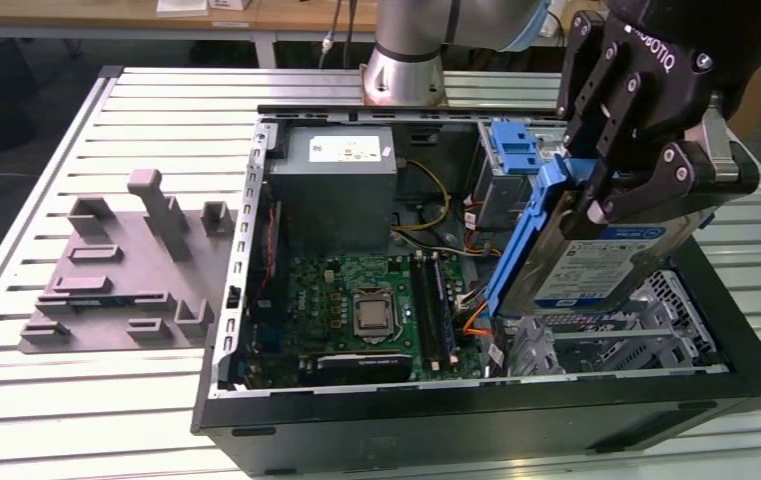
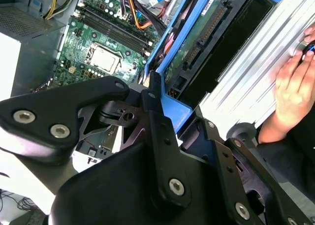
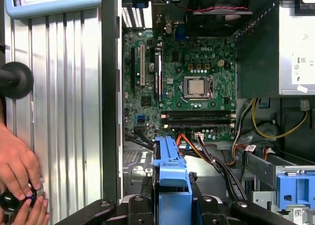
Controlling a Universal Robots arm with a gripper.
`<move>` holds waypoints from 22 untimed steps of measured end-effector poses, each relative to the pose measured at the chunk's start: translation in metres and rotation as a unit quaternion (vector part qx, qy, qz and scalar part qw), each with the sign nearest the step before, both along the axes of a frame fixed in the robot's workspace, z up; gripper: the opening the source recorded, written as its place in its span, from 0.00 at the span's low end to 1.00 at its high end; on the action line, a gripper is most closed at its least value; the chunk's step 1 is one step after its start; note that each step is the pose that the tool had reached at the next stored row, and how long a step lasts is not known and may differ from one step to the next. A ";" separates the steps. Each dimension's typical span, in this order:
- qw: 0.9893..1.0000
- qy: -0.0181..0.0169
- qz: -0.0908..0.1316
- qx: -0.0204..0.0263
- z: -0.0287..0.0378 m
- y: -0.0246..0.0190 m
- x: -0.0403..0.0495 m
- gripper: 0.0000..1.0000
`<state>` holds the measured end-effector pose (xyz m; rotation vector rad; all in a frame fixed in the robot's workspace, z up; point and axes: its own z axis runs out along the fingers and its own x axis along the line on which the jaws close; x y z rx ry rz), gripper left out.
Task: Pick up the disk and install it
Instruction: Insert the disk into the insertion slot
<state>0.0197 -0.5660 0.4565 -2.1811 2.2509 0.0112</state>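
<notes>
The disk (image 1: 610,268) is a silver drive with a blue-and-white label in a blue plastic bracket (image 1: 530,232). My gripper (image 1: 631,195) is shut on it and holds it tilted on edge above the open bay at the exterior view's right end of the computer case (image 1: 487,405). In the second wrist view the disk's underside and connector (image 2: 199,40) show beyond my black fingers (image 2: 158,117), over the motherboard. In the first wrist view the blue bracket (image 3: 172,178) stands on edge between my fingers (image 3: 140,205).
The case lies open on a slatted metal table (image 1: 73,400), with a motherboard (image 1: 369,300), a grey box (image 1: 340,165) and a metal cage with a blue latch (image 1: 511,150) inside. A grey fixture (image 1: 120,270) sits at the exterior view's left. A person's hands (image 3: 19,173) rest beside the case.
</notes>
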 end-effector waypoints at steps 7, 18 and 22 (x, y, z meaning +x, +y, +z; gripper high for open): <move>1.000 0.000 0.000 0.000 -0.0017 -0.0047 0.0037 0.36; 1.000 0.000 0.000 0.000 -0.0026 -0.0047 0.0265 0.36; 1.000 0.000 0.000 0.000 -0.0028 -0.0047 0.0308 0.36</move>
